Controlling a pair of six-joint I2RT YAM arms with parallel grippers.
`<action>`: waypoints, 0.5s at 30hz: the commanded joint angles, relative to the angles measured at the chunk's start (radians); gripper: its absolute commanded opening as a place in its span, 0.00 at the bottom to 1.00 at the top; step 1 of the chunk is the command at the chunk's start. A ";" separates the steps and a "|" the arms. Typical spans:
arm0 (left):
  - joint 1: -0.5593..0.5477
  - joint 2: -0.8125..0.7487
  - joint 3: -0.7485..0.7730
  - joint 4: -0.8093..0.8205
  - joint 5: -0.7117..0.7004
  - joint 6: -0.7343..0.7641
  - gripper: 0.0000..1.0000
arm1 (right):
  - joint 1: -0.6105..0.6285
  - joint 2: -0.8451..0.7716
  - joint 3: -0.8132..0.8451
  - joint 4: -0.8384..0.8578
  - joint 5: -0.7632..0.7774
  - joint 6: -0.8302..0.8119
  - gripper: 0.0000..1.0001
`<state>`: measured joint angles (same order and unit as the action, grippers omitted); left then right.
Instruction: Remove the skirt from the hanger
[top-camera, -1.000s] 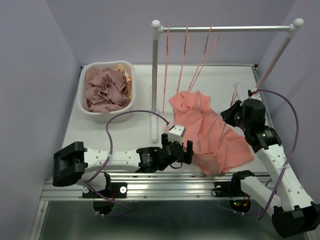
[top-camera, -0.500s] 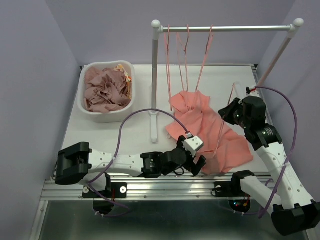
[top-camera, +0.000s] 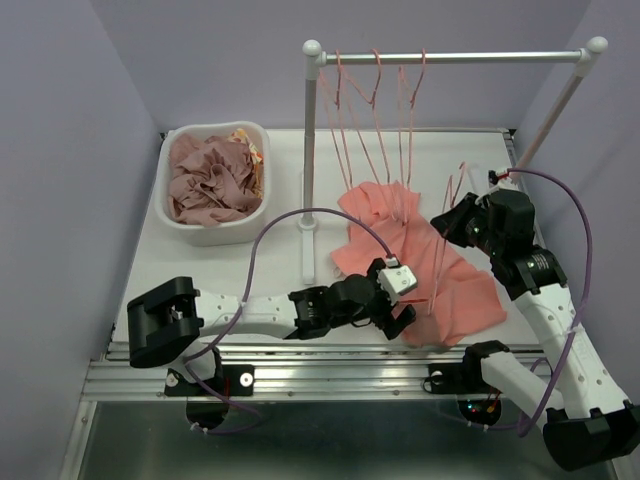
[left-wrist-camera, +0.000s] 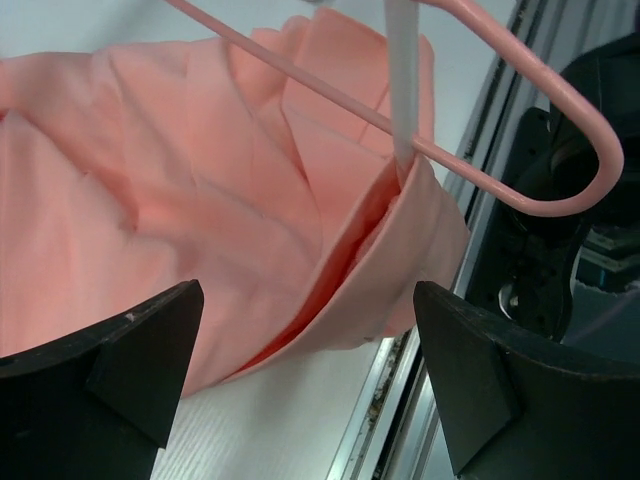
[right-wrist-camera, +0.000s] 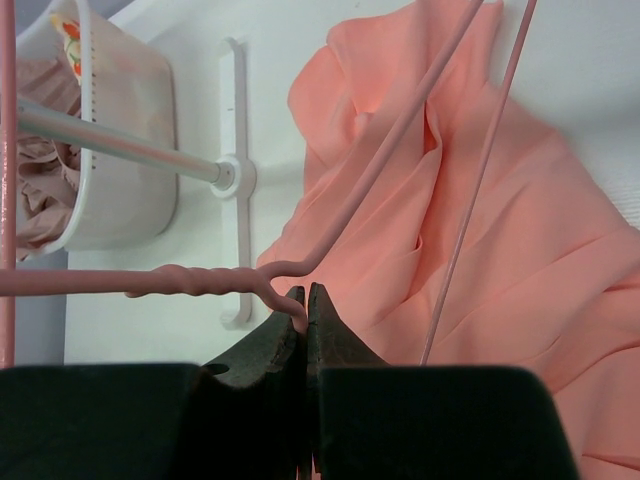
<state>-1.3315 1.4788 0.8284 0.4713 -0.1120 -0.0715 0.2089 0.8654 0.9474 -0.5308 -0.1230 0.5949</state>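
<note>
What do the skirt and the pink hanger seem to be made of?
The skirt looks like thin matte salmon cloth, cotton or synthetic unclear; it folds and creases softly. The hanger looks like thin wire, probably metal under a smooth pink coating, given its twisted neck.

**Soft light from above, murk at my fingers**

Bright, even light falls from overhead (diffuse, I'd say). Below my left claw (left-wrist-camera: 308, 300) the skirt (left-wrist-camera: 200, 170) carries only gentle shadows in its folds. My own fingers (left-wrist-camera: 120, 350) at either side are black, blurred slabs with no detail. At the tip of my right claw (right-wrist-camera: 305, 305) the hanger (right-wrist-camera: 200, 280) looks crisp, while the table (right-wrist-camera: 600, 60) far beyond is nearly washed-out white.
</note>
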 joint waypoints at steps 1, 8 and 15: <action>0.029 0.043 0.052 0.052 0.187 0.053 0.98 | -0.005 -0.014 0.065 0.049 -0.029 -0.006 0.01; 0.037 0.058 0.061 0.053 0.296 0.058 0.44 | -0.005 0.000 0.071 0.051 -0.020 -0.007 0.01; 0.022 0.068 0.066 0.081 0.397 0.012 0.00 | -0.005 0.009 0.008 0.135 0.066 -0.043 0.01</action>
<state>-1.2942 1.5600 0.8539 0.4820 0.1875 -0.0406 0.2092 0.8833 0.9661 -0.5121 -0.1120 0.5884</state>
